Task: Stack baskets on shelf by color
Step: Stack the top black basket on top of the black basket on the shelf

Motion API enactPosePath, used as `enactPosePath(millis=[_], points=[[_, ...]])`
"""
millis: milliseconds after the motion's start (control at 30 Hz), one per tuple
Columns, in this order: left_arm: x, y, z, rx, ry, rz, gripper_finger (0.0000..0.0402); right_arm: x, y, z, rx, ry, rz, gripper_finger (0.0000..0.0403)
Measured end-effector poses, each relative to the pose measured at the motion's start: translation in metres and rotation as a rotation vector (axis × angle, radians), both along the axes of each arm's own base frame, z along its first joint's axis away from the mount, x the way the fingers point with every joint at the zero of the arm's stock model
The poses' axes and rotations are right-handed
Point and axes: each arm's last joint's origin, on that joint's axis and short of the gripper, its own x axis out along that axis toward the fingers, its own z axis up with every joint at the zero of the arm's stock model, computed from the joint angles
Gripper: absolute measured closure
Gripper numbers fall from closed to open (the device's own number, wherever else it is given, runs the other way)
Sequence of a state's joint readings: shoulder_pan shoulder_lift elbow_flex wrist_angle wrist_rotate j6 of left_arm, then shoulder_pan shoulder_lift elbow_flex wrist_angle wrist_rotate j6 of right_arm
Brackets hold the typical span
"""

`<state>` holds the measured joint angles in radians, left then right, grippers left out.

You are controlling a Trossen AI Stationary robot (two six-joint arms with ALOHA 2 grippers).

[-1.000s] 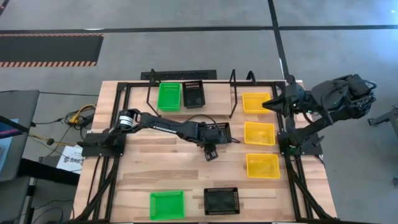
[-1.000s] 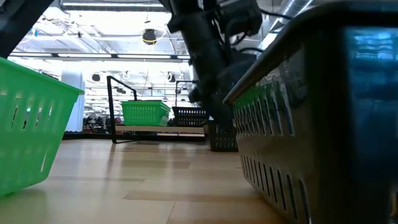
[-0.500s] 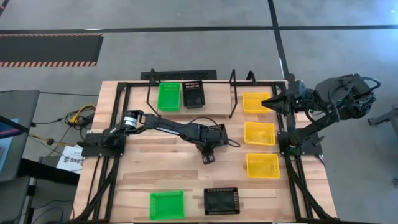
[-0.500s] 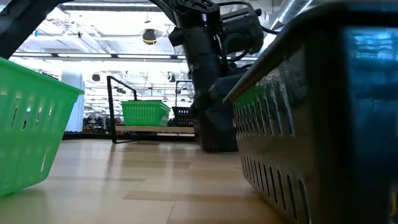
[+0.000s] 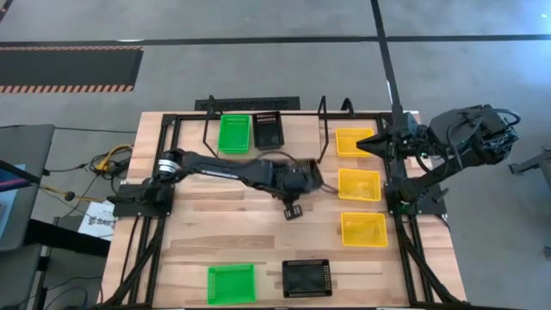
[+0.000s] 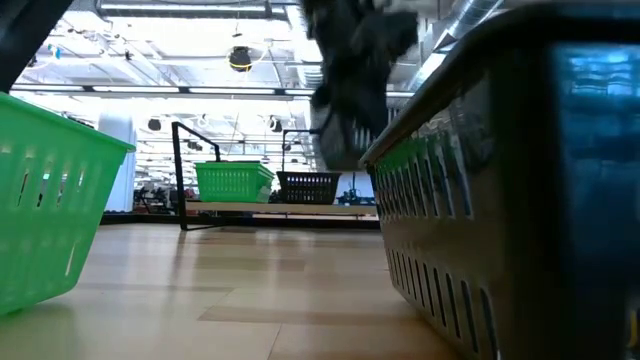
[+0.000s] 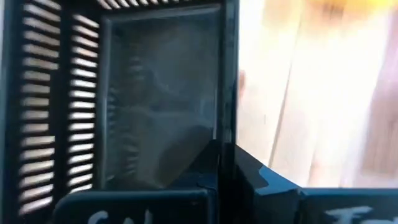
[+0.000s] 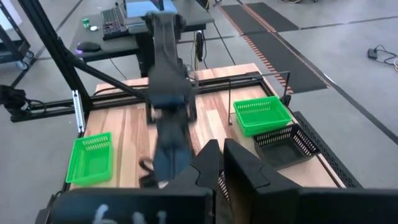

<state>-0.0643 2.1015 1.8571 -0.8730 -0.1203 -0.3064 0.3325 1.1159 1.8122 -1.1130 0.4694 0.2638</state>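
Observation:
My left gripper (image 5: 297, 182) (image 7: 229, 158) hangs over the middle of the table, shut on a black basket (image 7: 155, 93). In the low view the gripper and the basket are a dark blur (image 6: 350, 110) above the tabletop. The shelf (image 5: 297, 138) at the far edge carries a green basket (image 5: 234, 133) and a black basket (image 5: 268, 131) side by side on their bases. My right gripper (image 5: 368, 145) (image 8: 219, 155) hovers slightly open and empty at the far right, beside a yellow basket (image 5: 353, 142). My left gripper has one side wall (image 7: 227, 106) of the black basket between its two fingers, one finger (image 7: 202, 168) inside the basket and one (image 7: 264, 177) outside. The fingers come from above, pointing down. The basket hangs lifted clear of the table.
Two more yellow baskets (image 5: 359, 183) (image 5: 364, 228) lie along the table's right side. A green basket (image 5: 231, 282) and a black basket (image 5: 306, 277) sit at the near edge, close in front of the low camera. Black frame rails (image 5: 164, 146) run along both sides.
My left gripper has dipped onto the black basket at mid-table, taken hold of its wall and gone up. The basket, which stood on the table half a second ago, is now lifted clear. My right gripper has stayed in place.

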Motion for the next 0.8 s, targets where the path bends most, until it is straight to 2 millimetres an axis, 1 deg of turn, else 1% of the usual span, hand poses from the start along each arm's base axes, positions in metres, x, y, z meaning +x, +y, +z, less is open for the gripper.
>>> enactPosePath(millis=[100,200,300,367,467,567,633,700,733,800], points=[[-0.008,0.001,0.04,0.064,-0.083,0.093,0.0401,0.001,0.0,0.0,-0.001,0.003,0.0,0.0359],[-0.022,0.002,0.075,0.148,-0.163,0.202,0.0401,0.002,0.001,-0.001,-0.002,0.004,0.0,0.0359],[-0.04,0.005,0.098,0.229,-0.185,0.264,0.0401,0.002,0.001,0.0,-0.002,0.004,-0.001,0.0359],[-0.05,0.011,0.104,0.286,-0.149,0.267,0.0401,0.002,0.001,-0.001,-0.003,0.004,0.0,0.0359],[-0.064,0.02,0.107,0.332,-0.021,0.157,0.0401,0.001,0.0,0.0,-0.002,0.002,0.0,0.0359],[-0.072,0.029,0.103,0.268,0.106,-0.047,0.0401,0.0,0.0,0.0,-0.002,0.002,0.001,0.0359],[-0.072,0.038,0.102,0.187,0.107,-0.114,0.0401,0.001,0.0,0.0,-0.002,0.002,0.001,0.0359],[-0.07,0.049,0.103,0.13,0.079,-0.088,0.0401,0.001,0.0,0.0,-0.002,0.002,0.001,0.0359],[-0.069,0.056,0.104,0.121,0.055,-0.02,0.0401,0.0,0.0,0.0,-0.002,0.001,0.0,0.0359],[-0.067,0.071,0.106,0.139,0.001,0.184,0.0401,0.001,0.0,0.0,-0.002,0.002,0.0,0.0359]])
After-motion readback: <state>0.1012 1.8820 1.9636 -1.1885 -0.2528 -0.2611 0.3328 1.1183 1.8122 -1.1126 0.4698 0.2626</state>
